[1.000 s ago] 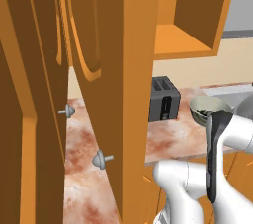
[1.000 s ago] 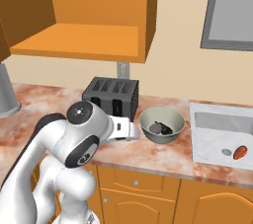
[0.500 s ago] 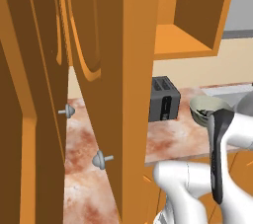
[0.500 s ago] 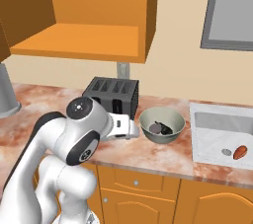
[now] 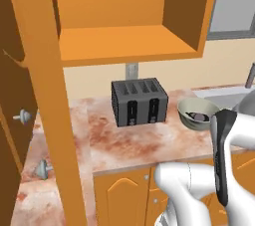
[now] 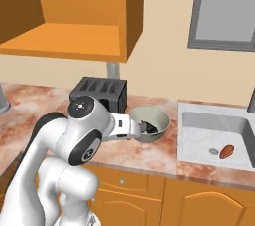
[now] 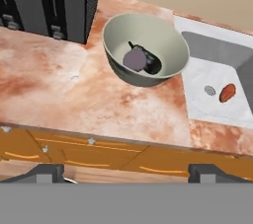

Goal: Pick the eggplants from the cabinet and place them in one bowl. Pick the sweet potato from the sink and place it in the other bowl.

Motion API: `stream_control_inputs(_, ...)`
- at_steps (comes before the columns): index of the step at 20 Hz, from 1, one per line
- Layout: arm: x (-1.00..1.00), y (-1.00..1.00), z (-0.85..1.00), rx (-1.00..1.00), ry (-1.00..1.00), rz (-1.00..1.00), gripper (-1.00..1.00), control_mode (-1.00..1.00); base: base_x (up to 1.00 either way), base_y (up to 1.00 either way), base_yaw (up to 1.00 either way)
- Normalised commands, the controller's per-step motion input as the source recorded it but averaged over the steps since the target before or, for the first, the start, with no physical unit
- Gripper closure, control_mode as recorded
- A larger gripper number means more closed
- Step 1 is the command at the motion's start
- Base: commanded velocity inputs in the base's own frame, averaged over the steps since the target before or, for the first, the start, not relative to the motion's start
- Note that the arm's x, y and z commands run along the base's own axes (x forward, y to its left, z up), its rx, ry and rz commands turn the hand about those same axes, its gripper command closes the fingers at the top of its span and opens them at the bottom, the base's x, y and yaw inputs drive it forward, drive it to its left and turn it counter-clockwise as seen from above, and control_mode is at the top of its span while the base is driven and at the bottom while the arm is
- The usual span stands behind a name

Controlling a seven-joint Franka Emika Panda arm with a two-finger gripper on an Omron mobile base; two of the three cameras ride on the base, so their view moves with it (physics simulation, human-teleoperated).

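The eggplants lie together inside the pale grey-green bowl, which stands on the counter right of the black toaster. The same bowl sits just beyond my gripper. In the hand view my gripper is open, fingertips wide apart with nothing between them, hovering over the counter's front edge. The sweet potato lies in the sink near the drain; the base view shows that sweet potato too. The cabinet shows a bare shelf. The other bowl is out of view.
A black toaster stands at the back of the marbled counter. The cabinet's open door juts forward at the left. A grey faucet rises at the sink's right. Low orange cupboards run under the counter.
The base has driven to the right: the whole scene slid left in both base views, and the open door now hides less. The arm keeps its pose and the gripper stays open.
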Motion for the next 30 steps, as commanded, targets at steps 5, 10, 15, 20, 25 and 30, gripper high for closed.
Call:
stream_control_inputs(5, 0.0, 0.0, 0.0, 0.0, 0.0, 0.0, -1.0, 1.0, 0.03, -0.52, 0.0)
stream_control_inputs(10, 0.0, -0.02, 0.0, 0.0, 0.0, 0.0, -1.0, -1.0, 0.0, -0.17, 0.0)
stream_control_inputs(15, 0.05, -0.07, 0.0, 0.0, 0.0, -0.01, -1.0, -1.0, 0.0, 0.0, 0.0)
stream_control_inputs(20, 0.24, -0.38, 0.0, 0.0, 0.0, -0.12, -1.0, -1.0, 0.0, 0.0, 0.0)
stream_control_inputs(25, 0.3, -0.47, 0.0, 0.0, 0.01, -0.17, -1.0, -1.0, 0.0, 0.0, 0.0)
stream_control_inputs(30, 0.39, -0.46, 0.0, 0.0, 0.01, -0.19, -1.0, -1.0, 0.0, 0.0, 0.0)
